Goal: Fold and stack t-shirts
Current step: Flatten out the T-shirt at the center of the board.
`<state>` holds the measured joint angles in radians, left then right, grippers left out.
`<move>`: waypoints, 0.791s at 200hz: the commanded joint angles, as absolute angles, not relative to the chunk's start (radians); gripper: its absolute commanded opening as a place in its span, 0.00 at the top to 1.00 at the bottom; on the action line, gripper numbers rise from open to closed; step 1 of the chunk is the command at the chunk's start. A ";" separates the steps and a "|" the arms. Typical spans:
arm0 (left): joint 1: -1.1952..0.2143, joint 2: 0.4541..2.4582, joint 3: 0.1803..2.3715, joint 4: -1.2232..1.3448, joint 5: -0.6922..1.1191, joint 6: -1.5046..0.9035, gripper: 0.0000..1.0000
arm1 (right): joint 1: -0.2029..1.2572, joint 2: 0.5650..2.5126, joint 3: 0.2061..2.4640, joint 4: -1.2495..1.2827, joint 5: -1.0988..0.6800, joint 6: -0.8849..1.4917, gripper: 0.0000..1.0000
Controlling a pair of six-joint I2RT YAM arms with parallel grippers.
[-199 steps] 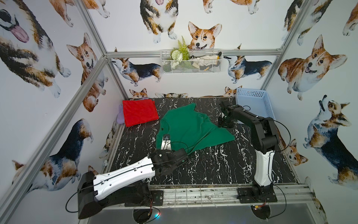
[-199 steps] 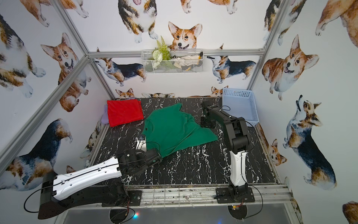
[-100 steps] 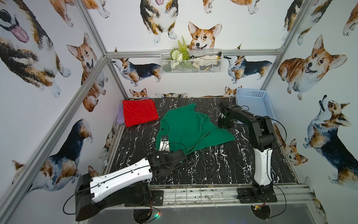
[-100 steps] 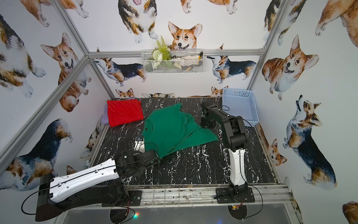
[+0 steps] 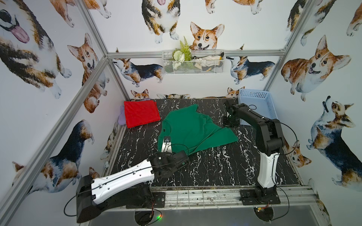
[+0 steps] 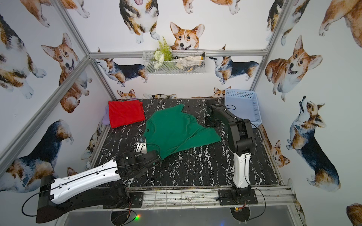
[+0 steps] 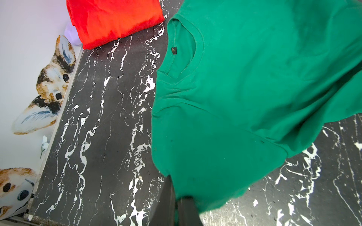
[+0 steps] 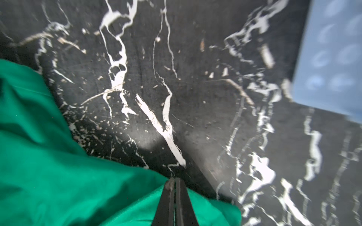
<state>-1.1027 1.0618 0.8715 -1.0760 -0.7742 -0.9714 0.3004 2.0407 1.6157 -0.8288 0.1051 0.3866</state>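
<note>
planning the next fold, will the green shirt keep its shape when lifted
Likely not: the green shirt hangs in soft folds from the left gripper, so expect sagging. Its fine creases suggest thin, light cloth. On the table its trailing edge may drag.

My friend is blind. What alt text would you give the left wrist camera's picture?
The shut left gripper pinches the edge of a green shirt, the rest of which spreads over a black marbled table. Beyond it lies a folded red shirt, near a corgi-print wall.
</note>
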 commanded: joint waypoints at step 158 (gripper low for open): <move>-1.102 0.799 1.228 -0.880 -0.707 -0.396 1.00 | 0.307 1.163 1.617 -1.000 0.033 0.324 1.00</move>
<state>-1.1027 0.8810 1.2152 -1.0134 -0.8169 -0.6022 0.3016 1.3556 1.6238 -0.9554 0.1219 0.3592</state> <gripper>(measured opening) 0.082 0.069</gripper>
